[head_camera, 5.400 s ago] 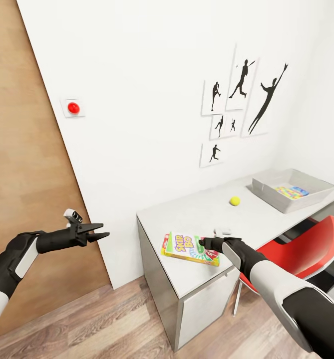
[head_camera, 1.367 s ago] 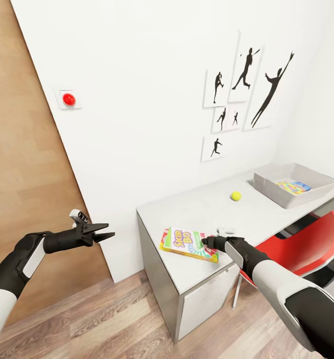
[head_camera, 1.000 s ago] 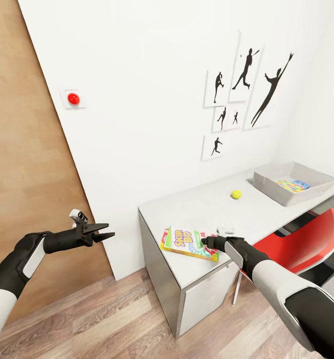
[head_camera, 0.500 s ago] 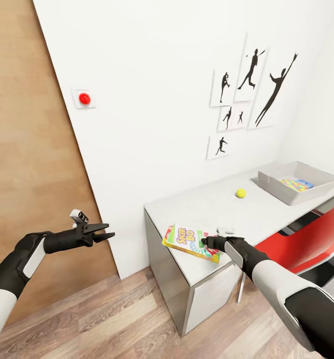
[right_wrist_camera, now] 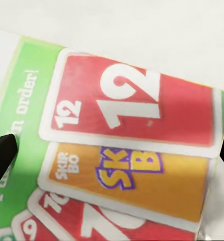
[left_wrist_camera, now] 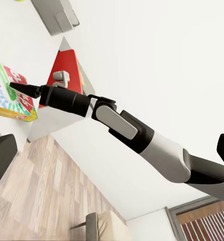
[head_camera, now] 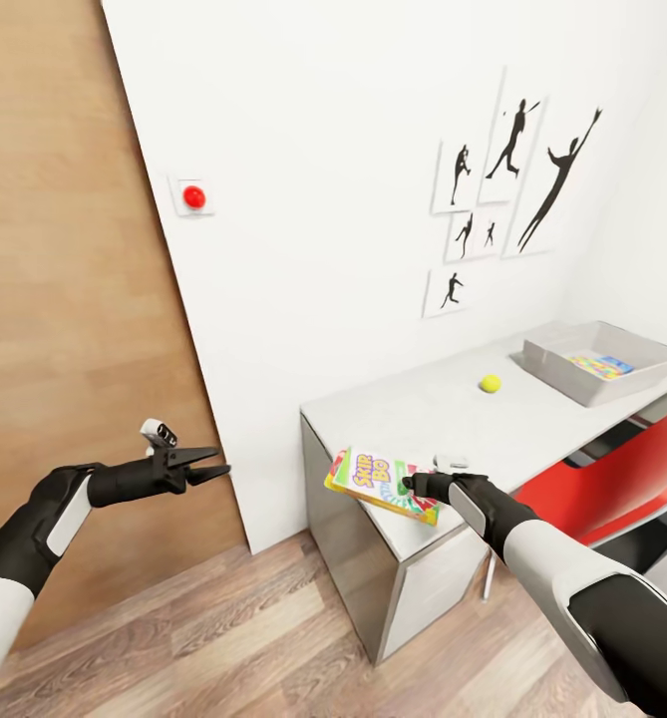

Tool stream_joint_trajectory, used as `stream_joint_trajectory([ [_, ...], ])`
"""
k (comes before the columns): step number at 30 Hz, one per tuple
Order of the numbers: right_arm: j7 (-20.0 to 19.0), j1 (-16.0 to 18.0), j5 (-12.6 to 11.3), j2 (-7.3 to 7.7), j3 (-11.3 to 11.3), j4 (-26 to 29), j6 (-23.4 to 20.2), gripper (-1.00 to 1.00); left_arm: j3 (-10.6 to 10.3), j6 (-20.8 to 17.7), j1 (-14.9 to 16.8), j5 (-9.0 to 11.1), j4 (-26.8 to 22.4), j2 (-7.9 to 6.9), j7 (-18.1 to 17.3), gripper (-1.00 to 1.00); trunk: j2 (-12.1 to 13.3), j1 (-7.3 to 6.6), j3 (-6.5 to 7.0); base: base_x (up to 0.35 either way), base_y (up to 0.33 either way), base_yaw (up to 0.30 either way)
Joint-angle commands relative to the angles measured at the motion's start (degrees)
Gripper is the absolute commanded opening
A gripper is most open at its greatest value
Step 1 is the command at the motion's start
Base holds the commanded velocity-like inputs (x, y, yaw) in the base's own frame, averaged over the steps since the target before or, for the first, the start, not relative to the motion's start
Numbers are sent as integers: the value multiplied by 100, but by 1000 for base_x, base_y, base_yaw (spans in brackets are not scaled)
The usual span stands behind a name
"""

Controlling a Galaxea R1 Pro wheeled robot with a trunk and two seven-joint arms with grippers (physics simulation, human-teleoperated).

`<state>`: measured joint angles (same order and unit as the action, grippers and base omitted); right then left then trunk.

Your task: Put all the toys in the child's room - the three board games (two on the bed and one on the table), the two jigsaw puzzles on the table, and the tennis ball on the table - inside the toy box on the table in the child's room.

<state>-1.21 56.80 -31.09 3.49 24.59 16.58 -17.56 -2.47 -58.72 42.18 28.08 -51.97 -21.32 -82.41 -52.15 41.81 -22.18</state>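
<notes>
The yellow-white-green SKIP BO board game (head_camera: 381,481) hangs slightly tilted over the front left corner of the light grey table (head_camera: 423,414), with my right gripper (head_camera: 410,486) wide open over its right end, the box between its fingers. Its card cover (right_wrist_camera: 127,145) is close up in the right wrist view, and the left wrist view shows the box (left_wrist_camera: 6,95) at the right gripper's tip (left_wrist_camera: 14,86). The tennis ball (head_camera: 490,383) rests further back on the table. The grey toy box (head_camera: 572,374) stands at the far right end with a multicoloured jigsaw puzzle (head_camera: 600,365) inside. My left gripper (head_camera: 211,464) is open, away from the table.
A red chair (head_camera: 612,479) is tucked under the table beside my right arm. A wooden door (head_camera: 64,249) stands at the left, with a red button (head_camera: 193,196) on the white wall beside it. Sports-silhouette pictures (head_camera: 512,189) hang above the table. Wood floor (head_camera: 223,638) lies below.
The whole view has shifted, so table, wall and door now sit further right. The SKIP BO box stayed with my right gripper and now overhangs the table corner.
</notes>
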Motion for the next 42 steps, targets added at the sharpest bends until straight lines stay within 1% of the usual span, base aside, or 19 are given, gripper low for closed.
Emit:
stream_joint_trajectory([
  [1, -20, -3, -64, 2, 69, -5, -28, 100, -16, -60, 5, 14, 3, -5, -20, 100, -4, 1, -9, -33, 79, 0],
  [11, -20, -3, -64, 2, 58, -6, -28, 100, -6, -60, 5, 13, 3, -4, -20, 100, -4, 1, -9, -7, 115, 0],
  [27, -20, -3, -67, 11, 74, 20, 91, 100, -7, -60, 6, 14, 3, -4, -20, 100, -4, 1, -5, 0, 7, 0],
  [42, -20, -3, -73, 14, 72, 28, 103, 100, -16, -42, 1, 14, 3, -4, -20, 100, -4, 1, 124, 0, 0, 0],
])
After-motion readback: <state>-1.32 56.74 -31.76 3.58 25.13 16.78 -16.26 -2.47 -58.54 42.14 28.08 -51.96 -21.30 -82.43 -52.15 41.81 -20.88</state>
